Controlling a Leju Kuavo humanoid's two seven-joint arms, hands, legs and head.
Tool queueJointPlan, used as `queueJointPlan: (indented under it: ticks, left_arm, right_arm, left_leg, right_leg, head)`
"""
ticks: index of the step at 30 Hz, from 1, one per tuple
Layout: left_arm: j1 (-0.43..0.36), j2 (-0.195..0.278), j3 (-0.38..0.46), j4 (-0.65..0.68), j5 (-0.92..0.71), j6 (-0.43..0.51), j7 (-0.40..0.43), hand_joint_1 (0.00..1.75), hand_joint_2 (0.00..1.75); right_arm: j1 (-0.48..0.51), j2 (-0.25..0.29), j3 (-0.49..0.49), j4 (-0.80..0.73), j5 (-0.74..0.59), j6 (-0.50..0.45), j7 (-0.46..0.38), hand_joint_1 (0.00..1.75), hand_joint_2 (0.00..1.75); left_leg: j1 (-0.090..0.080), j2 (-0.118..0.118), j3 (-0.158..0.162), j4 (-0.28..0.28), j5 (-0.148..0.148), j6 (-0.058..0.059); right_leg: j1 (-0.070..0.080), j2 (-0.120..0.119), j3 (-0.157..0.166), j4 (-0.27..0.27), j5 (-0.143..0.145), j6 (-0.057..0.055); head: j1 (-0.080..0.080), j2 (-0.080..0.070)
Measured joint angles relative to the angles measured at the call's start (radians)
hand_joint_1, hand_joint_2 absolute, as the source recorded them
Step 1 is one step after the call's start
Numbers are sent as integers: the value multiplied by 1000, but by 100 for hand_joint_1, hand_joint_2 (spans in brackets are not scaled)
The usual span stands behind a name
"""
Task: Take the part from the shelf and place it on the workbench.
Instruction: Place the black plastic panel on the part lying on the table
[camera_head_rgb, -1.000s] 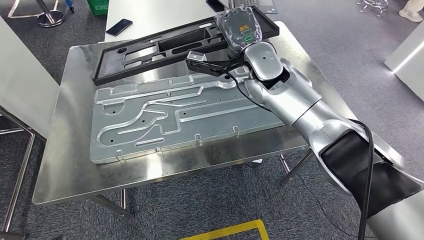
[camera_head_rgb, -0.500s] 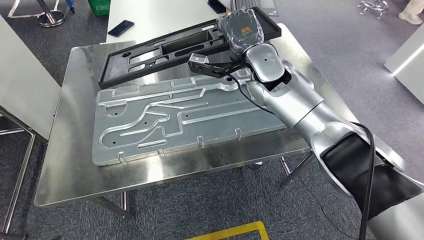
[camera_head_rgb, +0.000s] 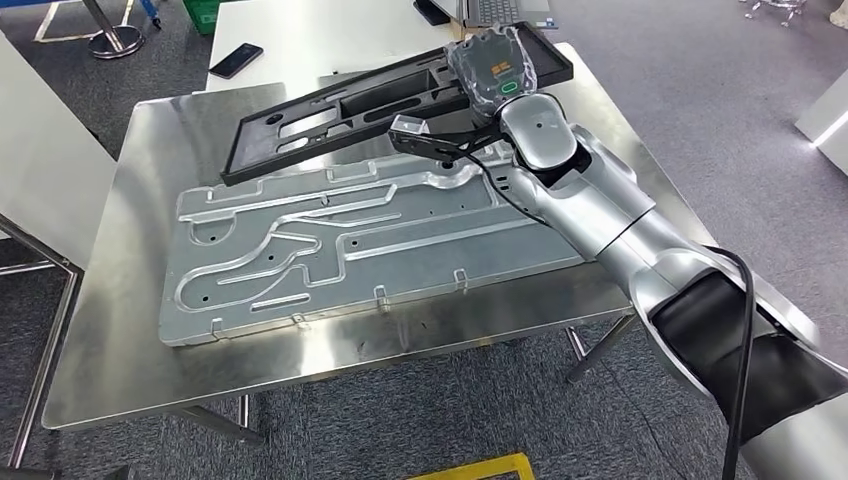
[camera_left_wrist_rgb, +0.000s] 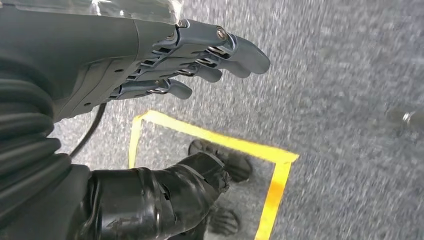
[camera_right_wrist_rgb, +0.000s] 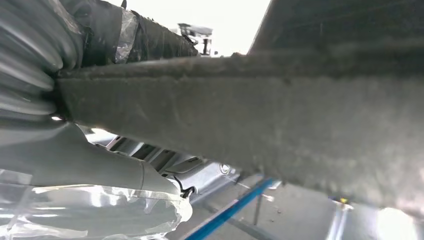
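Right hand (camera_head_rgb: 497, 68) grips the black part (camera_head_rgb: 330, 110), tilted over the steel workbench (camera_head_rgb: 140, 330); beneath lies a grey plate (camera_head_rgb: 340, 240). Left hand (camera_left_wrist_rgb: 165, 60) hangs empty, fingers loosely apart, above carpet.

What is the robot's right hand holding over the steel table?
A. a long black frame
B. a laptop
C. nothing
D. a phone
A: the right hand grips one end of the black frame, held tilted above the silver plate on the table.
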Motion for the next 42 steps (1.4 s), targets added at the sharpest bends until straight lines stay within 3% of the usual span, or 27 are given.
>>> queueJointPlan:
  ticks: [8, 13, 16, 30, 42]
  left_arm:
    - [-3, -2, 0, 0, 10, -10, -5, 0, 175]
    - [-3, -7, 0, 0, 20, -24, -4, 0, 175]
    - [-3, -9, 0, 0, 21, -31, -4, 0, 175]
    - [-3, -9, 0, 0, 13, -36, -17, 0, 175]
    - [-3, 2, 0, 0, 11, -28, -16, 0, 175]
  right_arm:
    - [5, 0, 0, 0, 1, 0, -1, 175, 175]
    - [8, 0, 0, 0, 1, -2, -2, 175, 175]
    - [11, 0, 0, 0, 2, -6, -6, 175, 175]
    - [29, 3, -16, 8, -10, -36, -20, 175, 175]
    - [105, -6, -79, 39, -48, -87, -30, 175, 175]
  left_leg:
    - [2, 3, 13, -21, -2, -4]
    - [4, 3, 13, -23, -4, -29]
    - [3, 3, 12, -21, -6, -34]
    - [0, 2, 6, -13, -8, -33]
    - [0, 2, 7, -13, -8, -33]
  right_leg:
    - [6, 6, 0, 0, -5, -17]
    - [7, 3, 0, 1, -5, -18]
    - [7, 1, 2, 1, -5, -17]
    - [6, -1, 3, -2, -5, -16]
    - [4, -1, 3, -2, -5, -16]
  head:
    - [0, 0]
    - [0, 0]
    - [1, 0]
    - [1, 0]
    - [0, 0]
